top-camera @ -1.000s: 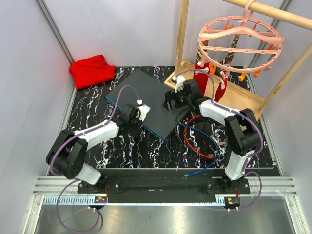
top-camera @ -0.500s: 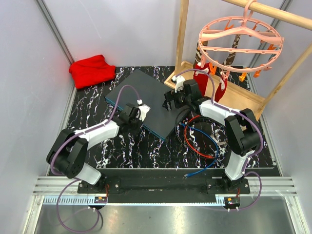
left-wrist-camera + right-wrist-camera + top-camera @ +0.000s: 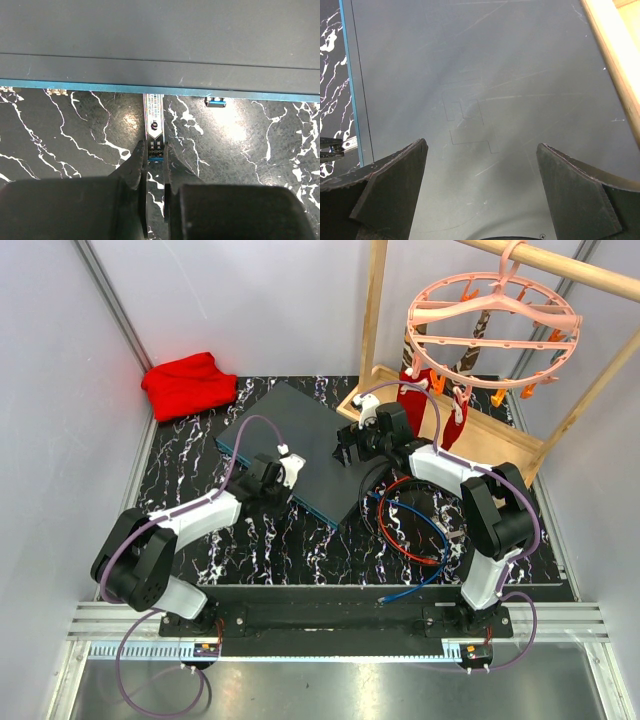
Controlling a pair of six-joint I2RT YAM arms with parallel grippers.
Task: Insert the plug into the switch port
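From above, the switch [image 3: 295, 445] lay slantwise toward the far middle of the table [image 3: 270, 550], its blue front edge facing the near-left corner. The left gripper [image 3: 270, 478] sat at that edge, and the right gripper [image 3: 346, 452] hung over the switch's right corner. In the left wrist view, the fingers pinched the plug [image 3: 154, 120], a thin silver piece whose far end met the switch's blue edge; how deep it sat could not be told. In the right wrist view, the fingers stood spread wide above the switch's grey top.
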